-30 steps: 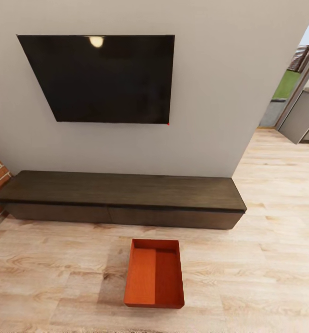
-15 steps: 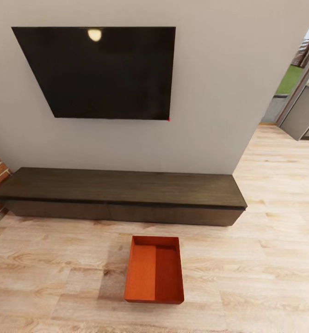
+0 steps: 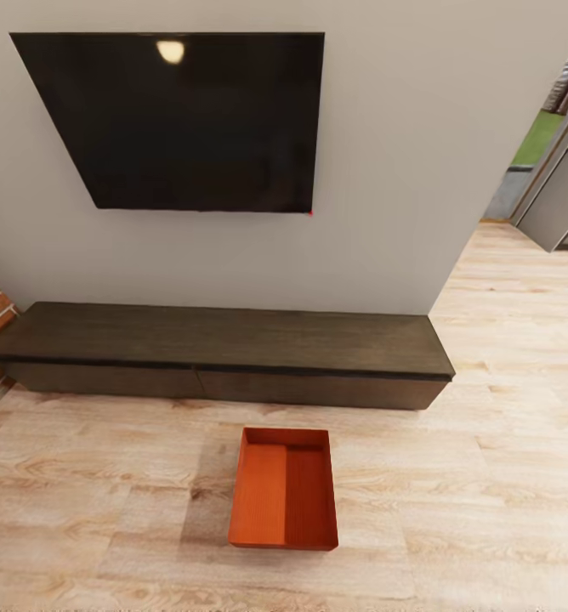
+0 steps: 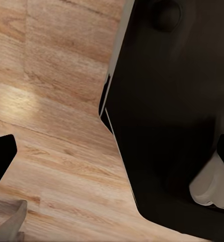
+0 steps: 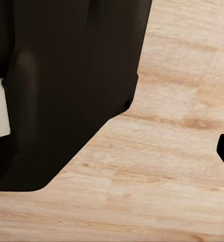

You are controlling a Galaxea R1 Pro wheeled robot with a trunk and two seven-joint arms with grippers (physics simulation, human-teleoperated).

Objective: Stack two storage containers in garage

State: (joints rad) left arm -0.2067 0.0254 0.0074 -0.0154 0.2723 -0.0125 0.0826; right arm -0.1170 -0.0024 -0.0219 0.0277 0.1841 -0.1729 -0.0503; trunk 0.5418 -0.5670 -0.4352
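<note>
The bin [image 3: 284,500] sits on the planks [image 3: 454,510] just before the bench [image 3: 220,344]; I can't tell either gripper's spread, so rolling closer could nudge it away.

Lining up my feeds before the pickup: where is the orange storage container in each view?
Head view: storage container lies low and centre on the wood-plank floor, just in front of the dark bench.
Left wrist view: wood planks beside the robot's dark body.
Right wrist view: wood planks beside the dark body.
Shared landmark: the wood-plank floor.
</note>
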